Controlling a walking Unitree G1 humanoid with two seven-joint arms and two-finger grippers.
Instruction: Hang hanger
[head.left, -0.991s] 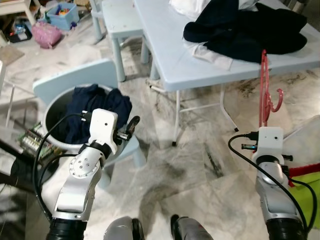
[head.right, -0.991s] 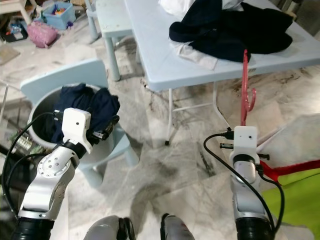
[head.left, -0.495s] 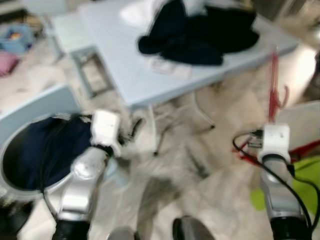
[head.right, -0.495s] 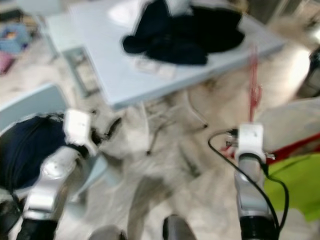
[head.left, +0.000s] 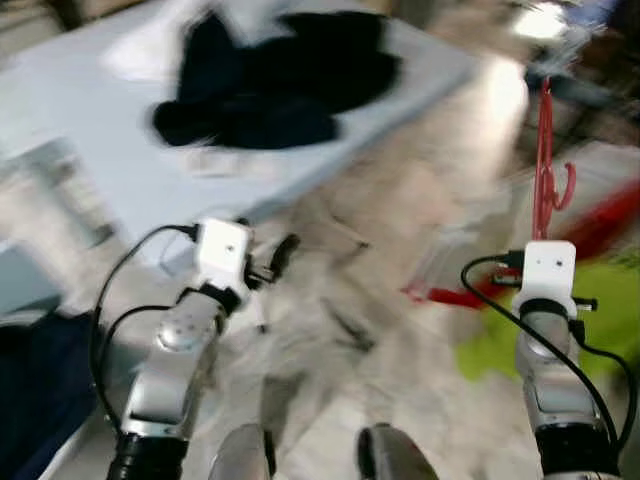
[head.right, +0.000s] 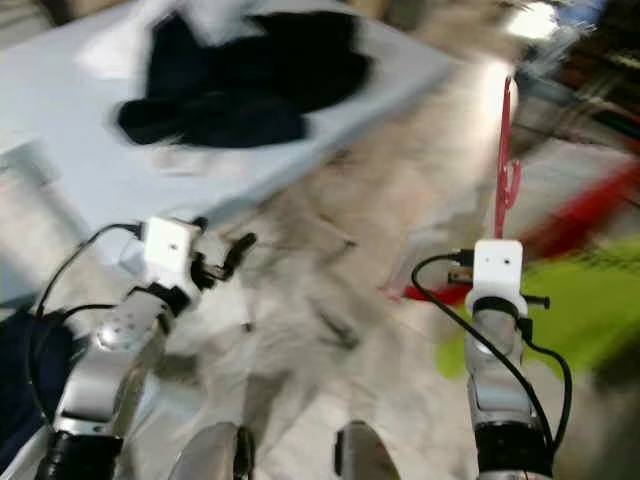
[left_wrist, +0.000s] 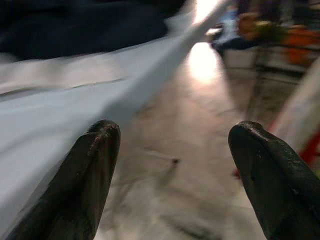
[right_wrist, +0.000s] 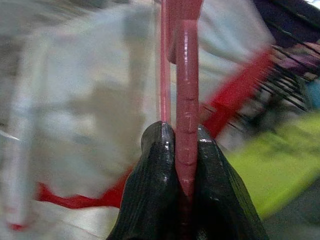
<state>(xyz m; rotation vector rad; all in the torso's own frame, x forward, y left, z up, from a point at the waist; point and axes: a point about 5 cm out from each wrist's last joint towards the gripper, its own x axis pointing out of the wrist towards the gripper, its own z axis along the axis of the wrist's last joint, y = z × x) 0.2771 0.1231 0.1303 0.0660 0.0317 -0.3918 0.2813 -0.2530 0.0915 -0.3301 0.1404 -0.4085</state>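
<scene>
Carrying the red hanger (head.left: 545, 165) upright in our right gripper (right_wrist: 180, 150), we are risking a snag: the hook end is rising well above the wrist, and with the head views blurring as we are walking, it could be catching on something nearby, or twisting in the grip, since the fingers (right_wrist: 160, 165) are pinching only one thin bar at its lower end. A dark rack with rails is showing at the upper right, still some way ahead, so we are judging the hanging step as not yet begun. The right gripper is clamping tight on that bar, one pad on each side. Our left gripper (left_wrist: 170, 150) is holding nothing, its fingers spread wide, with the pale blue desk (head.left: 90, 180) and its dark clothes (head.left: 270, 85) lying beyond it.
</scene>
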